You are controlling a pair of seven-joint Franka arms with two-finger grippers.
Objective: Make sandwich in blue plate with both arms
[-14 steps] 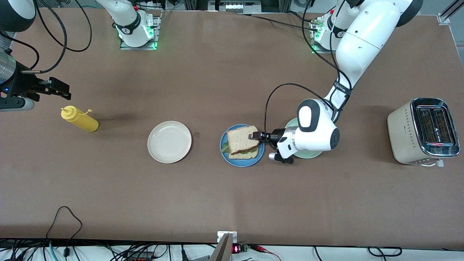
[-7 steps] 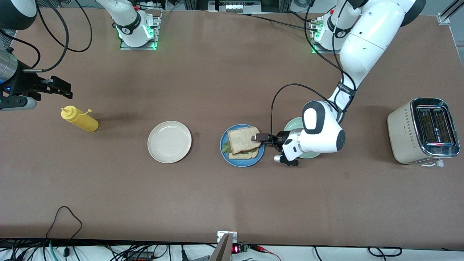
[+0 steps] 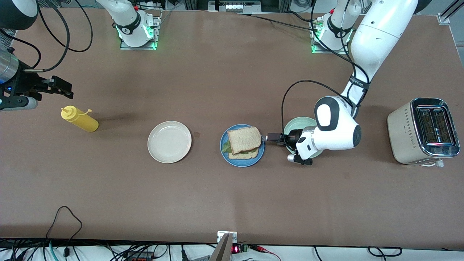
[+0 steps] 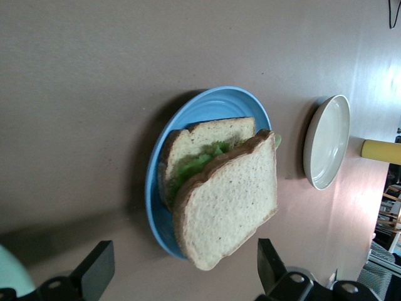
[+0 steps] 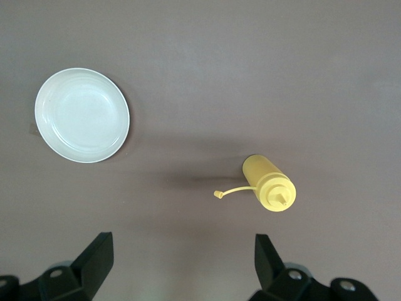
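Observation:
The sandwich [image 3: 243, 142] lies on the blue plate [image 3: 239, 162]: two speckled bread slices with green lettuce between. The top slice sits askew and overhangs the plate's rim. My left gripper [image 3: 272, 137] is open and empty, just off the plate's edge toward the left arm's end, clear of the bread. In the left wrist view the sandwich [image 4: 232, 194] and blue plate [image 4: 207, 110] lie just ahead of the open left gripper [image 4: 182, 266]. My right gripper [image 3: 59, 88] waits open and empty at the right arm's end of the table; its right wrist view [image 5: 182, 263] shows bare table between the fingers.
A pale mint-green plate [image 3: 295, 125] lies partly under my left wrist. A cream-white plate [image 3: 169, 141] lies beside the blue plate toward the right arm's end. A yellow squeeze bottle [image 3: 79, 119] lies near my right gripper. A toaster [image 3: 422, 131] stands at the left arm's end.
My left gripper has drawn back from the top bread slice toward the left arm's end, leaving the slice on the sandwich. The right arm has barely moved.

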